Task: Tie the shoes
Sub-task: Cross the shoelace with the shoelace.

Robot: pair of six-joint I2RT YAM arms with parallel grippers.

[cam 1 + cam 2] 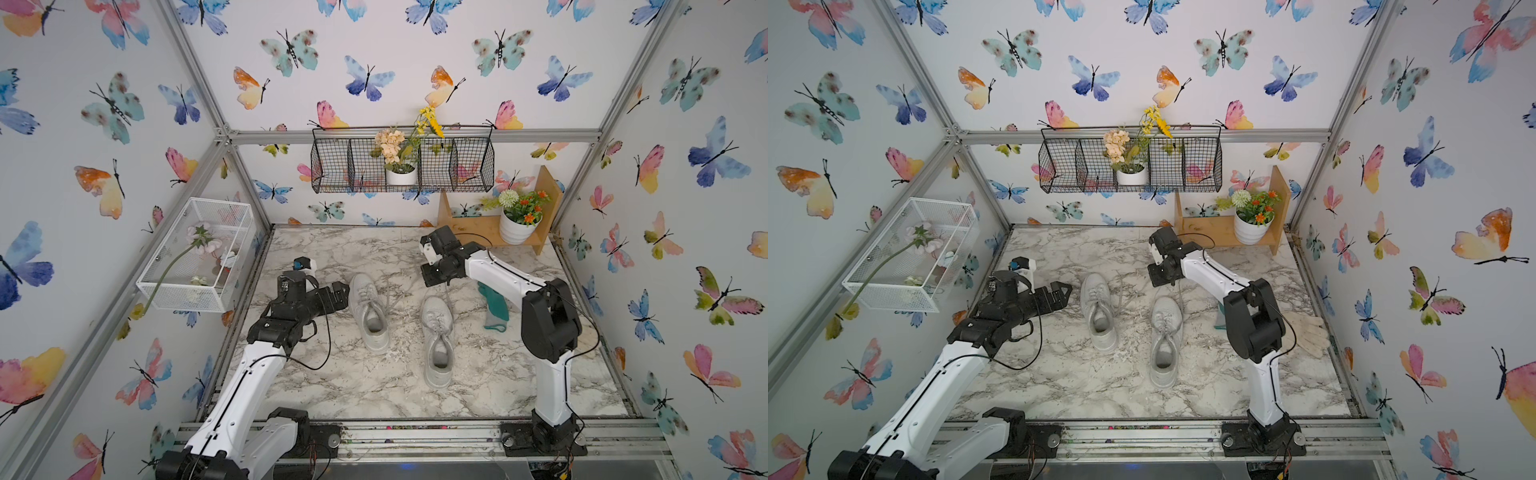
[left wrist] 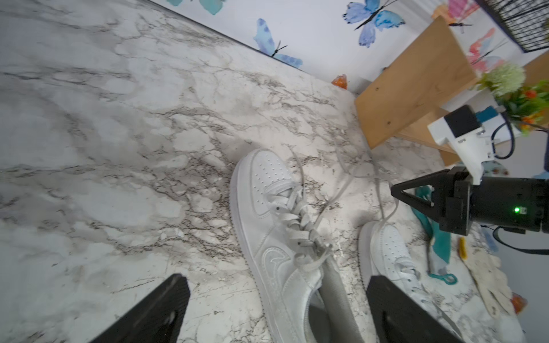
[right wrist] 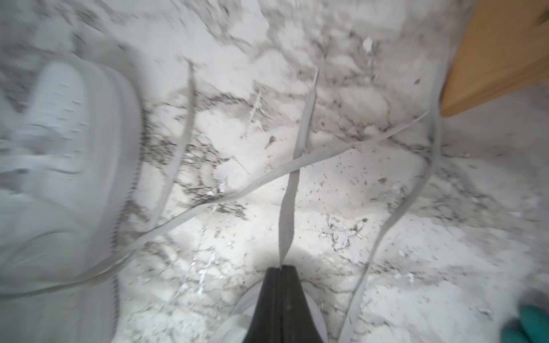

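Note:
Two white shoes lie side by side on the marble table, toes to the back: the left shoe (image 1: pixel 368 309) (image 1: pixel 1098 309) (image 2: pixel 276 237) and the right shoe (image 1: pixel 436 336) (image 1: pixel 1165 336) (image 2: pixel 389 246). Their laces (image 3: pixel 184 142) trail loose over the table beyond the toes. My left gripper (image 1: pixel 341 296) (image 2: pixel 277 280) is open, just left of the left shoe, with that shoe showing between its fingers (image 2: pixel 166 308). My right gripper (image 1: pixel 430 280) (image 3: pixel 280 267) hangs over the right shoe's toe, shut on one white lace (image 3: pixel 297 154).
A teal glove (image 1: pixel 494 309) lies right of the shoes, a cream glove (image 1: pixel 1308 332) farther right. A wooden shelf (image 1: pixel 478 226) with a flower pot (image 1: pixel 515 230) stands at the back right. A white wire basket (image 1: pixel 199 253) juts from the left wall.

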